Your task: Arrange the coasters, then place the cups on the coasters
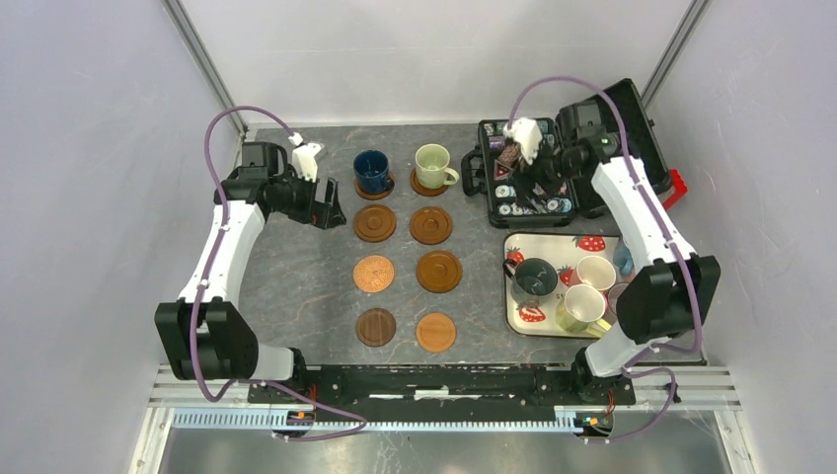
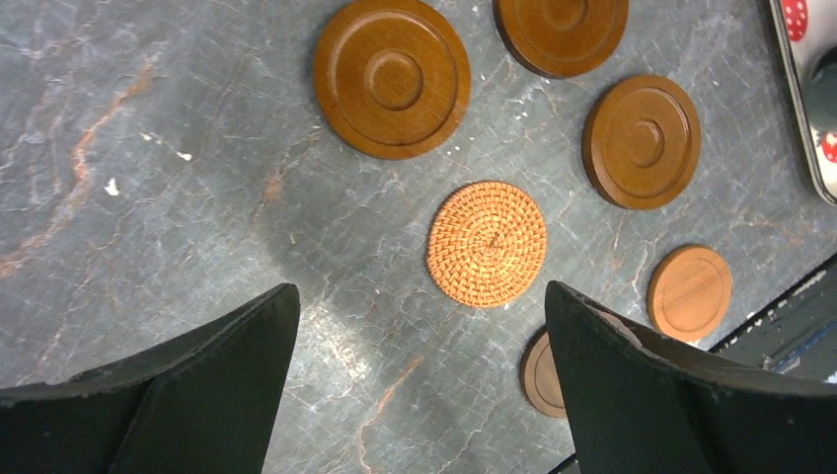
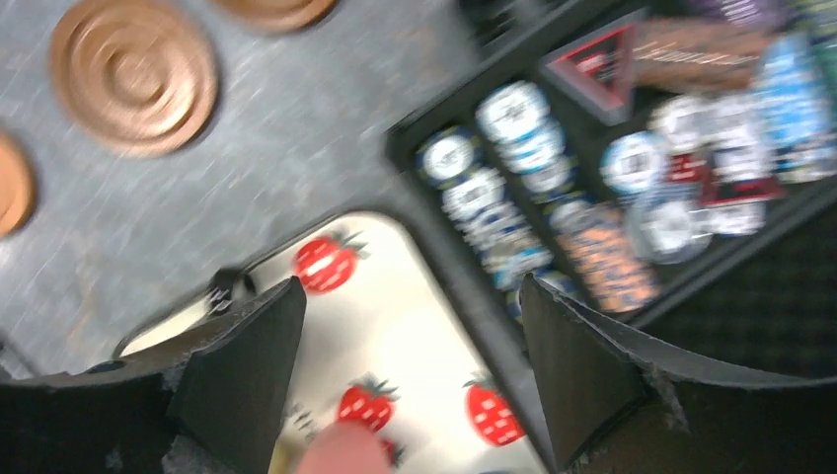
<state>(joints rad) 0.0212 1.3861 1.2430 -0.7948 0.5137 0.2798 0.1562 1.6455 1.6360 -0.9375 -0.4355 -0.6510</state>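
Coasters (image 1: 375,223) bear 2 cups (image 1: 372,170) only in top view; left gripper (image 2: 419,296) and right gripper (image 3: 412,286) gape empty.

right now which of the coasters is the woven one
The woven coaster is in the left column, third row from the back. Its light orange basket-weave surface sets it apart; the rest are smooth wood.

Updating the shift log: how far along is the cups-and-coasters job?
Done: eight coasters lie in two columns of four, and the dark blue cup and pale green cup sit on the far pair. In hand: nothing; the left gripper and right gripper are both open and empty. Left: six coasters are bare, and the other cups wait on the strawberry tray.
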